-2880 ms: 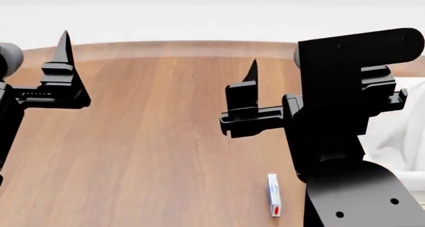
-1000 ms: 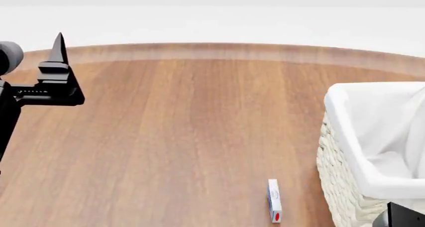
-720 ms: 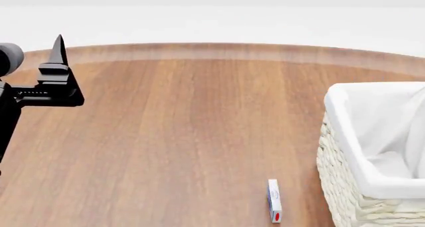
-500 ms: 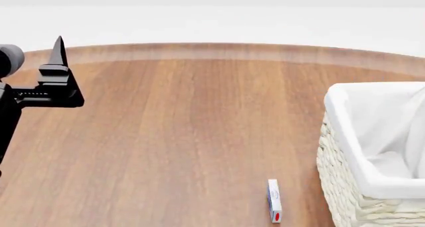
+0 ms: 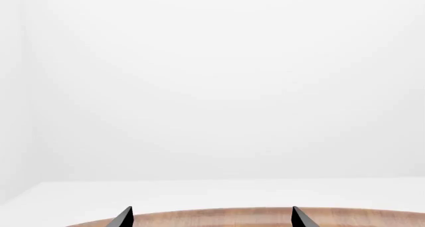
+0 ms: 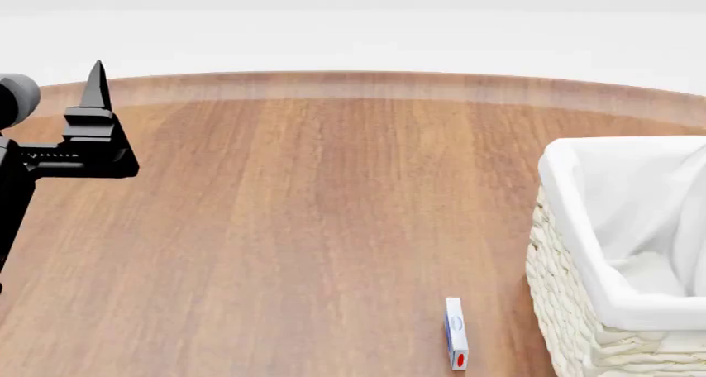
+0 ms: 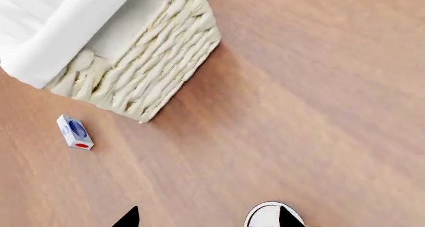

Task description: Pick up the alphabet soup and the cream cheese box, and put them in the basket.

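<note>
Two claws spread, empty: left claw point(image 6: 94, 104), right claw point(image 7: 206, 218), thin cream cheese box point(image 6: 455, 345) beside woven basket point(image 6: 568, 311).

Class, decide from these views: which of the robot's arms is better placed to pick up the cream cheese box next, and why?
Probably the right. Its wrist view looks down on the cream cheese box beside the basket, while the left gripper hangs at the table's far left, aimed away.

You have one cream cheese box point(image 6: 455, 345) at about five o'clock on the one wooden table point(image 6: 298, 220), one basket point(image 6: 617, 261) at three o'clock, and one round white-topped object point(image 7: 269, 217), too cropped to identify, in the right wrist view.
</note>
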